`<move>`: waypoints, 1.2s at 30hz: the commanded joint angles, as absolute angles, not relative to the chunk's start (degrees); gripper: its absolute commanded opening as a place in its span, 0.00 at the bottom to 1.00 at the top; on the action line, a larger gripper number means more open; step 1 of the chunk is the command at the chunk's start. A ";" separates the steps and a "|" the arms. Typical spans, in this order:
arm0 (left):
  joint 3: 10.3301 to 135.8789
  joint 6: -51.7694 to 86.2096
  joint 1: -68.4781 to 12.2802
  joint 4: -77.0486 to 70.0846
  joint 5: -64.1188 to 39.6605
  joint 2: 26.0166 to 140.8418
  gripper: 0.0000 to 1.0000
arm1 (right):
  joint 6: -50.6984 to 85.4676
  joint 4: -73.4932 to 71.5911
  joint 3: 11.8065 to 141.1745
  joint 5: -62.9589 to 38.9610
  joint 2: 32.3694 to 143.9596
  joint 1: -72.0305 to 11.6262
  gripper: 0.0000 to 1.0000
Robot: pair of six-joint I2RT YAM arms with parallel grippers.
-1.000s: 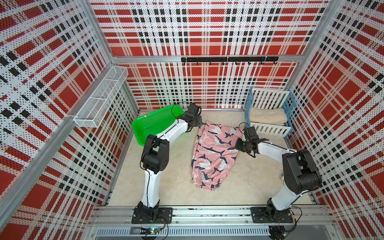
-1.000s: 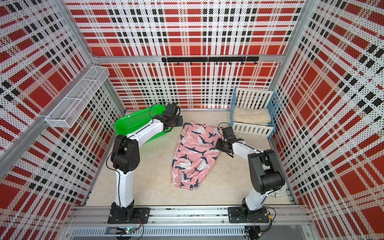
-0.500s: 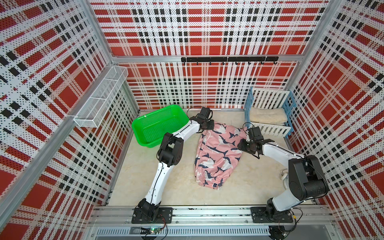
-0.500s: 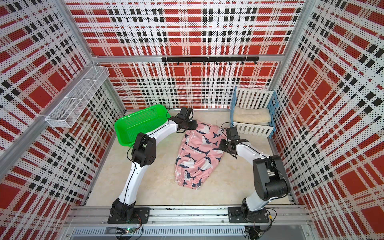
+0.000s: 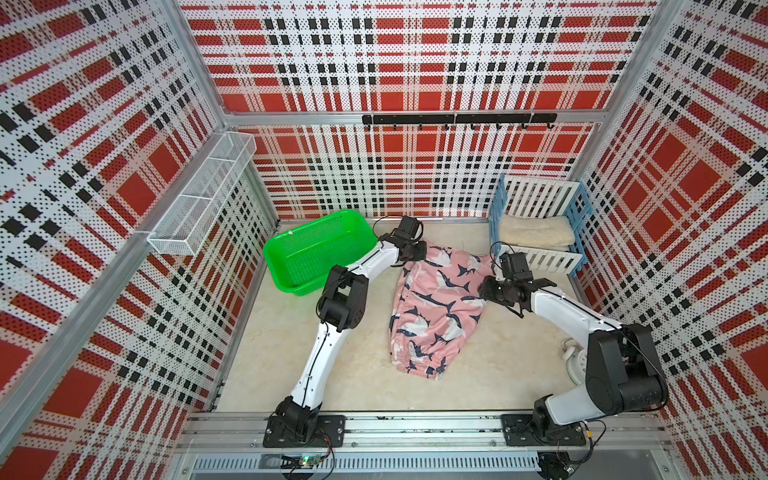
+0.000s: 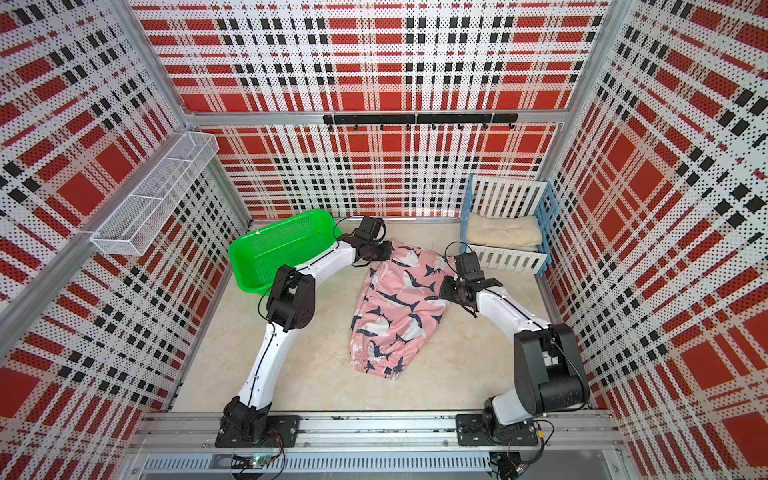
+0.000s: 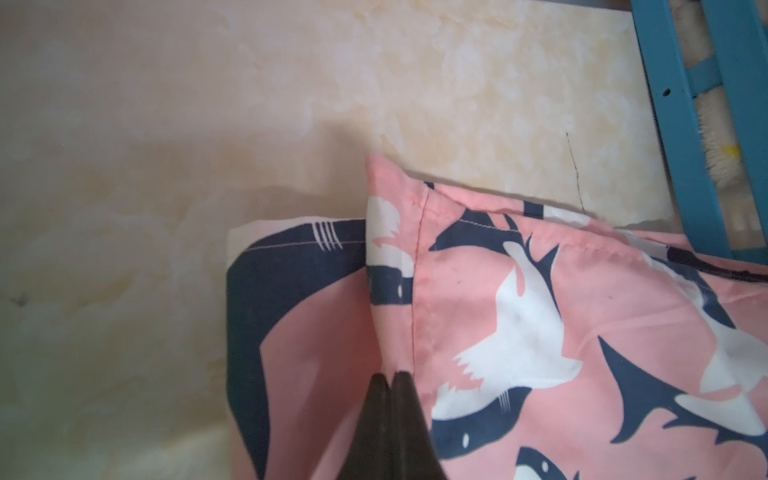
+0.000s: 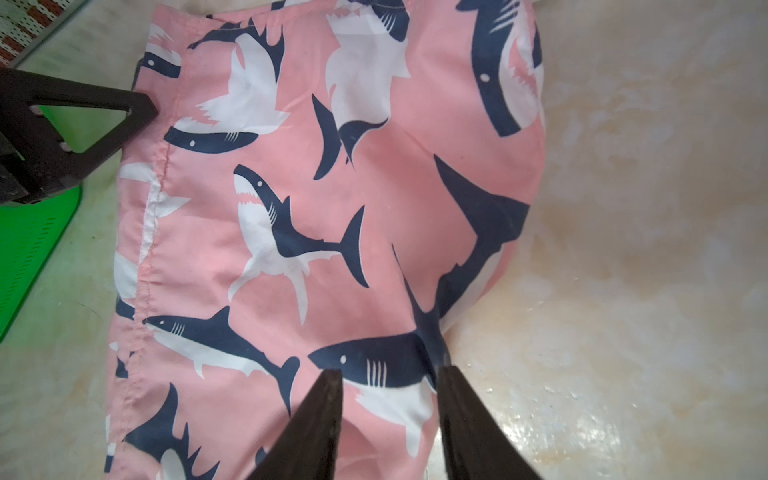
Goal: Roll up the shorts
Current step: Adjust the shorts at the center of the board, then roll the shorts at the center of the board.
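Shorts [image 5: 436, 307], pink fabric, navy-and-white shark print. They lie spread flat on the worktop [image 5: 353, 374] between your two hands, with the gathered waistband end nearest the arm bases.

- **Left hand** [image 7: 390, 376]: at the far hem corner, just beside the green basket [image 5: 316, 249]. Its fingers are pressed together, with a raised ridge of the shorts pinched between them.
- **Right hand** [image 8: 388, 378]: at the opposite side edge, near the blue-and-white rack [image 5: 540, 195] that holds a folded beige towel [image 5: 536, 232]. Its jaws stand apart, straddling the fabric's edge and gripping nothing.
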State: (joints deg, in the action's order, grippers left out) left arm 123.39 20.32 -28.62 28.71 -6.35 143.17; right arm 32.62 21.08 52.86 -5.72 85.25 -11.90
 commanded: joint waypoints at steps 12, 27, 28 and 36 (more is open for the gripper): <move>113.18 22.67 -27.43 29.46 14.30 139.28 0.00 | 32.54 23.55 51.77 -4.03 82.84 -12.00 0.44; 104.98 19.24 -29.99 25.84 14.09 121.01 0.46 | -6.36 19.80 52.64 -19.79 71.54 -24.21 0.51; 103.23 19.22 -30.50 25.84 14.07 118.64 0.46 | -10.75 18.34 51.08 -20.64 69.88 -25.60 0.66; 86.35 20.89 -33.72 26.13 5.85 103.51 0.40 | -48.10 30.75 48.59 -13.78 66.75 -37.12 0.88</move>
